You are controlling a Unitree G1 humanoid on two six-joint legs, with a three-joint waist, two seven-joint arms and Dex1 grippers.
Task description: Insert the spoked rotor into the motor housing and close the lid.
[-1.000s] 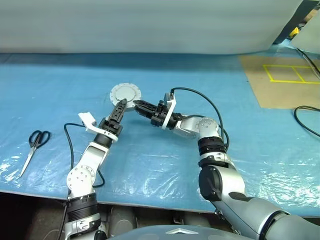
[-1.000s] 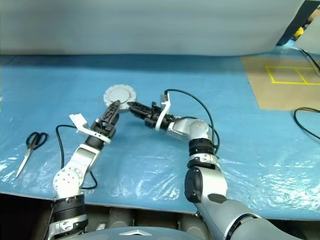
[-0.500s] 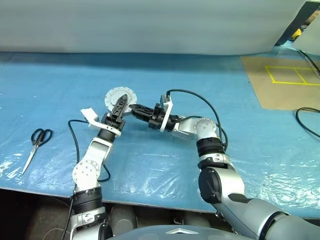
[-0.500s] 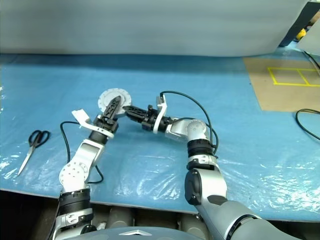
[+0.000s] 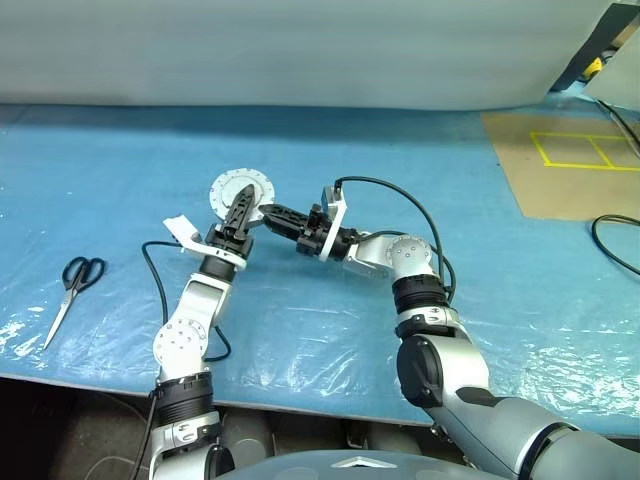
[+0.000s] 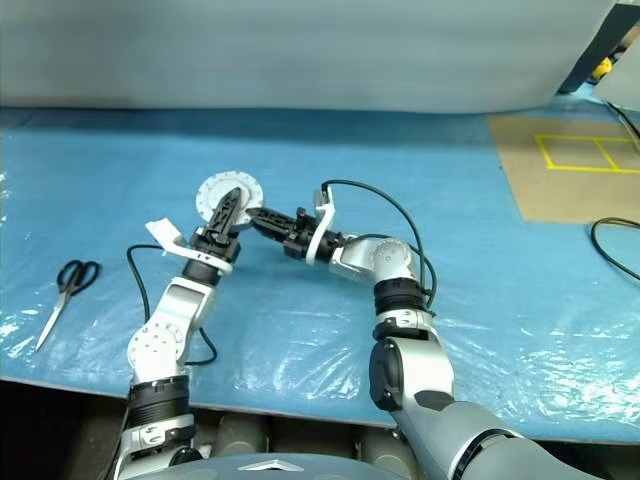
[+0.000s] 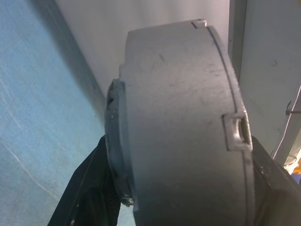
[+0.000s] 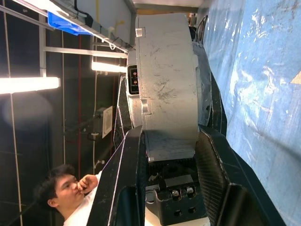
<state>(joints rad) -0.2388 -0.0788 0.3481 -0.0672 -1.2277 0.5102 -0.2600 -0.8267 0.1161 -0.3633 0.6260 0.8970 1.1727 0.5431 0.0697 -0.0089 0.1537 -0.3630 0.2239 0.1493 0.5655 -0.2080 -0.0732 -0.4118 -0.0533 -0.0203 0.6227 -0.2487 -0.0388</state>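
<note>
Now the left gripper (image 5: 243, 203) has closed on the motor housing (image 5: 241, 191) (lifted off the table), which the right gripper (image 5: 273, 213) pinches too

Blue plastic sheeting (image 5: 300, 330) covers the bench; a pale wall (image 5: 300, 50) rises behind, with a brown patch (image 5: 560, 170) taped yellow on the bench top at the right.

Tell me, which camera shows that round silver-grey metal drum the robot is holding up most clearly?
The right wrist view: the round silver-grey metal drum stands edge-on between the right gripper's black fingers, its side wall plain to see. The left wrist view shows its grey wall very close. The head views show its round face, small, partly behind the left gripper.
</note>
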